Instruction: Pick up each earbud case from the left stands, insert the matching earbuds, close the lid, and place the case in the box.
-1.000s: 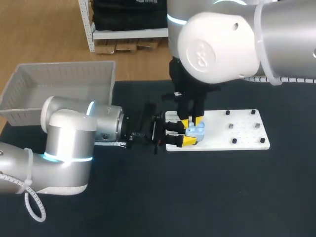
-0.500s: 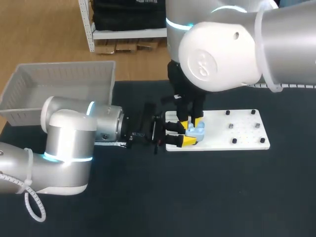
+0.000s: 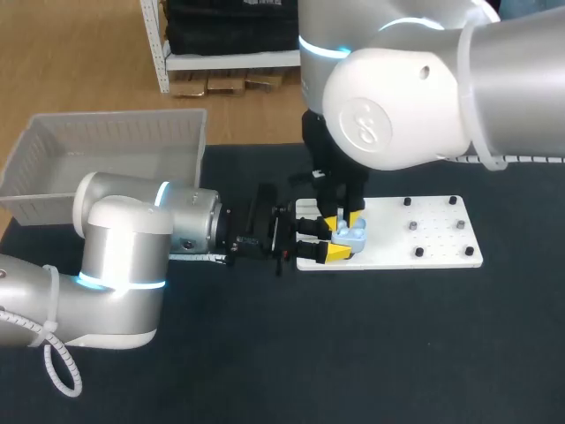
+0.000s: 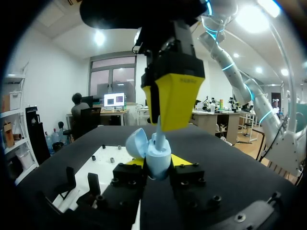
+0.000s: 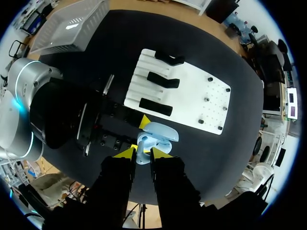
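- We see a white basket (image 3: 53, 168) at about 10 o'clock on the dark table (image 3: 309, 353), just beyond our left arm.
- Our left arm (image 3: 124, 256) comes in from 9 o'clock, lying low and pointing toward 3 o'clock.
- The left gripper (image 3: 324, 240) is near the table's middle and is clamped on the pale blue case (image 3: 353, 233). In the left wrist view a yellow tip presses on each side of the case body.
- The case is held off the table near the 7 o'clock corner of the white board (image 3: 424, 238). We can't tell whether it is over the board or just beside it.
- The case lid (image 4: 136, 143) is swung open and leans off to one side.
- The right gripper (image 3: 342, 218) hangs straight down just above the open case, at 12 o'clock from the left gripper.
- Its tips are nearly together, pinching a small pale earbud (image 4: 158, 129) that reaches down to the case's open top.
- In the right wrist view the case sits directly under the right gripper. Three black stands (image 5: 163, 81) lie on the board ahead of it.
- Small dark pegs (image 3: 415, 226) dot the board's 3 o'clock half.
- Our right arm (image 3: 415, 79) enters from about 2 o'clock, with its big white elbow above the board.
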Robot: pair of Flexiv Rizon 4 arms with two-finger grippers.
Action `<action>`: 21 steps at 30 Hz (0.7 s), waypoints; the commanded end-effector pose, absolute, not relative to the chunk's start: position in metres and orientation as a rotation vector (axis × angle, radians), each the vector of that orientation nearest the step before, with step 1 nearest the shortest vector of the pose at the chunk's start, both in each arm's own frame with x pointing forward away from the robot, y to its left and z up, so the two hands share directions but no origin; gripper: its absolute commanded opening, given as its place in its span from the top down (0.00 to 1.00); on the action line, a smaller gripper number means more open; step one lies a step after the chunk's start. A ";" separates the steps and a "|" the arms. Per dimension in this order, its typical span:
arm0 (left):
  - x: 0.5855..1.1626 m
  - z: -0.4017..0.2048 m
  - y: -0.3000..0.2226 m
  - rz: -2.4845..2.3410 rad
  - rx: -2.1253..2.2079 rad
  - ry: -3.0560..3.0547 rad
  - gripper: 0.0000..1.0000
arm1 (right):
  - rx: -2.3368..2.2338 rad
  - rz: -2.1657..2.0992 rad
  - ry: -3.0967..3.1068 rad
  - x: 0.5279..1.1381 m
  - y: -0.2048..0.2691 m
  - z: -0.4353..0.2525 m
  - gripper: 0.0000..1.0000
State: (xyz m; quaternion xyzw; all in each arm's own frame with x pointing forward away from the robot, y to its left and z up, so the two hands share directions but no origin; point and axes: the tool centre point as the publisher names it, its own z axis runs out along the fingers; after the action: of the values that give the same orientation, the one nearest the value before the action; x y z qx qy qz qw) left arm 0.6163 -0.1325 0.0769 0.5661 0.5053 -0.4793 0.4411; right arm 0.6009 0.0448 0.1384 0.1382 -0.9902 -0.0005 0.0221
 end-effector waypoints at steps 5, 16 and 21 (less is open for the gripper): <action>0.616 0.076 -0.133 -1.190 1.405 1.253 1.00 | 0.417 -0.002 -3.079 0.598 0.041 0.138 1.00; 0.616 0.076 -0.133 -1.190 1.405 1.253 1.00 | 0.410 0.000 -3.078 0.600 0.040 0.136 1.00; 0.616 0.076 -0.133 -1.190 1.405 1.253 1.00 | 0.413 0.002 -3.077 0.600 0.040 0.136 1.00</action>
State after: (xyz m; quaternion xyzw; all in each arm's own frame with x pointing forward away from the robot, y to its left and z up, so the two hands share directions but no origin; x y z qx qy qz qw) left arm 0.6163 -0.1325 0.0769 0.5661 0.5053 -0.4793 0.4411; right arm 0.6014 0.0403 0.1363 0.1333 -0.9909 0.0006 0.0210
